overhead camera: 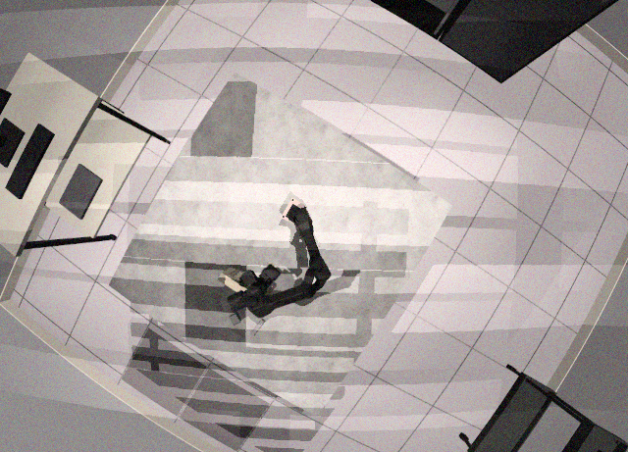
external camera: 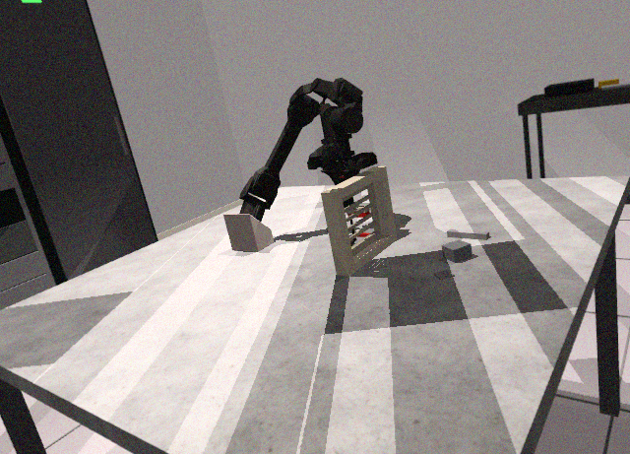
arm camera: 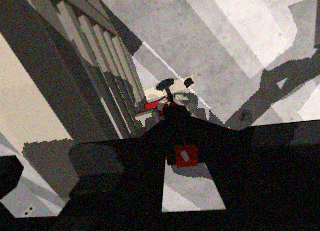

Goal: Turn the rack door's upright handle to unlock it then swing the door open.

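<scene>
The pale wooden frame point(overhead camera: 235, 281) point(external camera: 334, 230) point(arm camera: 40, 56) stands upright on the table point(external camera: 284, 367). The barred panel point(arm camera: 85, 41) looks about in line with the frame; its exact angle is hard to tell. My gripper point(external camera: 342, 176) point(arm camera: 177, 122) points down just behind the frame, with its fingers drawn close together. The upright handle's red and black top point(arm camera: 186, 155) sits between the fingers, and they look shut on it. Red parts point(external camera: 362, 215) show through the frame's opening. The fingers hide much of the handle, so its turn angle cannot be read.
A pinkish wedge block point(overhead camera: 291, 206) point(external camera: 237, 232) stands at the arm's base. A grey block point(external camera: 457, 251), a thin grey bar point(external camera: 468, 233) and a small flat piece point(external camera: 444, 275) lie to the right of the frame in the exterior view.
</scene>
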You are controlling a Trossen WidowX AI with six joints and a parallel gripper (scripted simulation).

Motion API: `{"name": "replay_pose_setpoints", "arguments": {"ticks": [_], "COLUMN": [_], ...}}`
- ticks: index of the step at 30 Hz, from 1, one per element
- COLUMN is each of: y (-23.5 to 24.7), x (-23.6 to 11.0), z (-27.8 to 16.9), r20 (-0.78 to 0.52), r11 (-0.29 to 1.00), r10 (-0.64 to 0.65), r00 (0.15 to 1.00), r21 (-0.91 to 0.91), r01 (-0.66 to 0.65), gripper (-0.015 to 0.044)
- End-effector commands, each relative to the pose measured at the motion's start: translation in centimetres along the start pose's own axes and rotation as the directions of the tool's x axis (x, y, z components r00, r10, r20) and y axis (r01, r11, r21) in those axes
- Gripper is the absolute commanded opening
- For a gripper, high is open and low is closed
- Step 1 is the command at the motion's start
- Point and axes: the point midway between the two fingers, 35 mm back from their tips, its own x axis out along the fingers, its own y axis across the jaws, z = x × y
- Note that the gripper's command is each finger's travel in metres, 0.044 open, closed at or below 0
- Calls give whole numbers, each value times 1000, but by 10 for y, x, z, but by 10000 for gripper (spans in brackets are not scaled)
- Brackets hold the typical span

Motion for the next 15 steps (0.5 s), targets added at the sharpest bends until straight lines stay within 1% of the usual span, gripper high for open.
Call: {"name": "replay_pose_setpoints", "arguments": {"ticks": [1, 10, 15], "y": [0, 0, -1], "x": [0, 0, 0], "z": [0, 0, 1], "r20": [1, 1, 1], "r11": [1000, 1000, 1000], "r10": [0, 0, 0], "r00": [1000, 1000, 1000], "r21": [1, 1, -28], "r01": [0, 0, 1], "gripper": [82, 24, 24]}}
